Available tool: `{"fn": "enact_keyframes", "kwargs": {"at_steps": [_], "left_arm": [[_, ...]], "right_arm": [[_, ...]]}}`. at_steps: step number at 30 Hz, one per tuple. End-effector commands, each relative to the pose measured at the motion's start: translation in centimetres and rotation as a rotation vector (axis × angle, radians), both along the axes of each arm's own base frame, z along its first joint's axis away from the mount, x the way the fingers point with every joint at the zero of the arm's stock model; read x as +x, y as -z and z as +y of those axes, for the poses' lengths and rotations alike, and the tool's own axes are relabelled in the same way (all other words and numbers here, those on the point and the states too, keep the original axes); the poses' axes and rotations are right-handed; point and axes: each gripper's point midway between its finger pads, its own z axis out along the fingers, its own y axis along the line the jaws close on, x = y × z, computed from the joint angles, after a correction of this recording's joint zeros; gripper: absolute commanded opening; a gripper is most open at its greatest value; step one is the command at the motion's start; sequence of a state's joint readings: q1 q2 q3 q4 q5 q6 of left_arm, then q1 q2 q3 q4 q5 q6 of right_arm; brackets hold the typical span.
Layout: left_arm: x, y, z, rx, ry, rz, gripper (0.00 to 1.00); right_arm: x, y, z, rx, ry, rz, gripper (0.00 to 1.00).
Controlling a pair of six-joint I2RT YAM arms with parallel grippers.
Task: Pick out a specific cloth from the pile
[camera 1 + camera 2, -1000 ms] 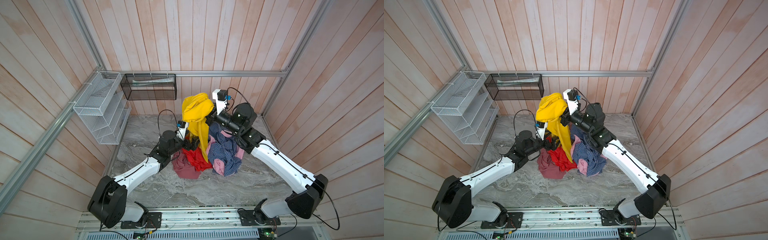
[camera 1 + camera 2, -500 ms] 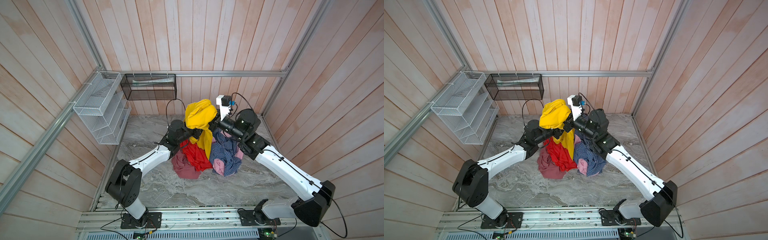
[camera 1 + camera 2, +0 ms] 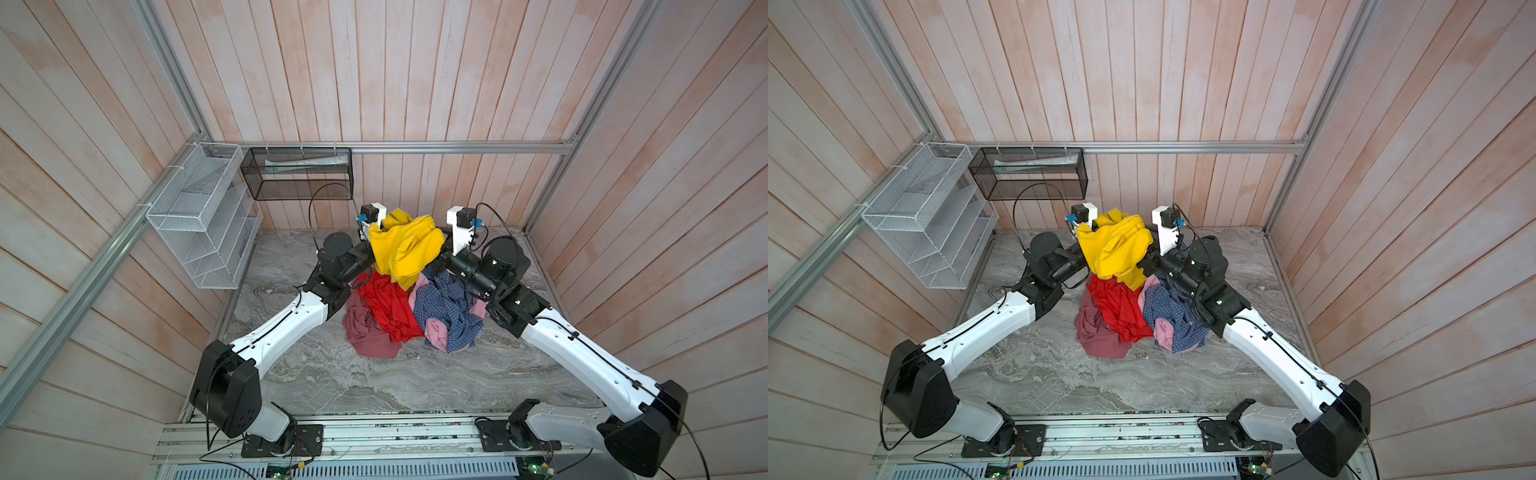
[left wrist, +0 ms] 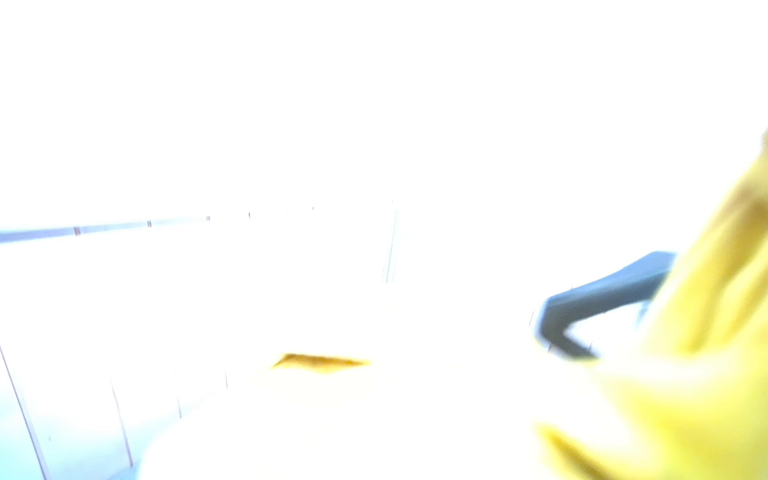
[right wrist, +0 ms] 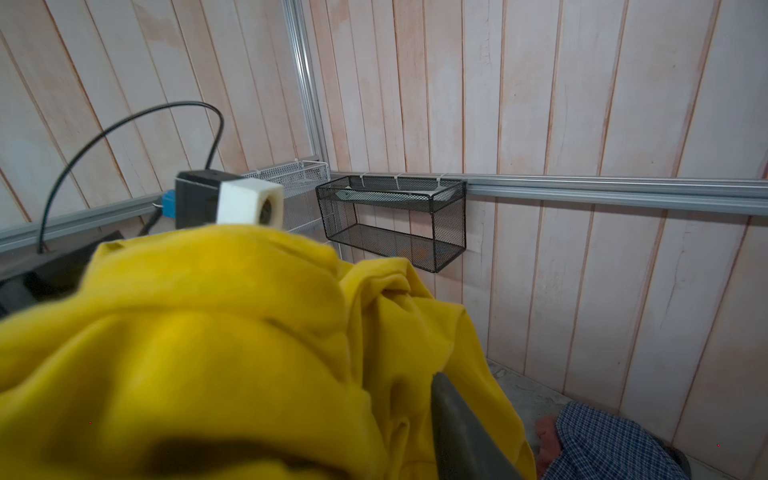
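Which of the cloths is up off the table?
The mustard-yellow cloth, hanging in the air; the red, blue-checked, pink and maroon ones lie on the table.

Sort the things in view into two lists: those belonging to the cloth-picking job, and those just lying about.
Job: yellow cloth, held up between the arms; pile of clothes beneath it.
Lying about: white wire rack; black mesh basket, both hung on the wall rails.

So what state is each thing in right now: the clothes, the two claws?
yellow cloth, bunched up, raised over the pile
pile, heaped loose on the table
left gripper, shut on the yellow cloth
right gripper, half buried in cloth; open or shut unclear
black mesh basket, hung on the back wall rail
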State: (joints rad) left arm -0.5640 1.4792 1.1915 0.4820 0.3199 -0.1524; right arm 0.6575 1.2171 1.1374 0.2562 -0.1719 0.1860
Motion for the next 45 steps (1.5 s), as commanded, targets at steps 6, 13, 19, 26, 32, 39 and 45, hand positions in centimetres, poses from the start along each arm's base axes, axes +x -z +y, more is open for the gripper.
{"fn": "enact_keyframes", "kwargs": {"at_steps": [6, 13, 19, 26, 32, 39, 45], "left_arm": [[-2.5, -6.3, 2.5, -0.107, -0.042, -0.118, 0.0], [-1.6, -7.1, 7.4, -0.086, -0.212, -0.121, 0.0], [-2.3, -8.6, 10.0, -0.099, -0.264, -0.138, 0.0], [-3.0, -9.0, 9.8, -0.124, -0.225, -0.128, 0.0], [-3.4, -9.6, 10.8, -0.03, -0.301, -0.161, 0.0], [-1.5, -6.4, 15.8, 0.088, -0.571, -0.098, 0.0], [-0.2, -1.9, 20.8, 0.161, -0.744, -0.027, 0.0]], "right_arm": [[0.1, 3.1, -1.5, -0.026, 0.064, 0.02, 0.83], [0.6, 7.6, -2.1, -0.126, 0.107, 0.071, 0.98], [1.4, 10.3, -2.9, -0.179, 0.169, 0.108, 0.98], [1.3, 11.0, -2.1, -0.18, 0.132, 0.12, 0.98], [0.7, 11.4, -1.7, -0.176, 0.088, 0.129, 0.98], [0.7, 12.5, -1.5, -0.189, 0.081, 0.146, 0.98], [0.7, 13.2, -1.7, -0.204, 0.084, 0.151, 0.98]]}}
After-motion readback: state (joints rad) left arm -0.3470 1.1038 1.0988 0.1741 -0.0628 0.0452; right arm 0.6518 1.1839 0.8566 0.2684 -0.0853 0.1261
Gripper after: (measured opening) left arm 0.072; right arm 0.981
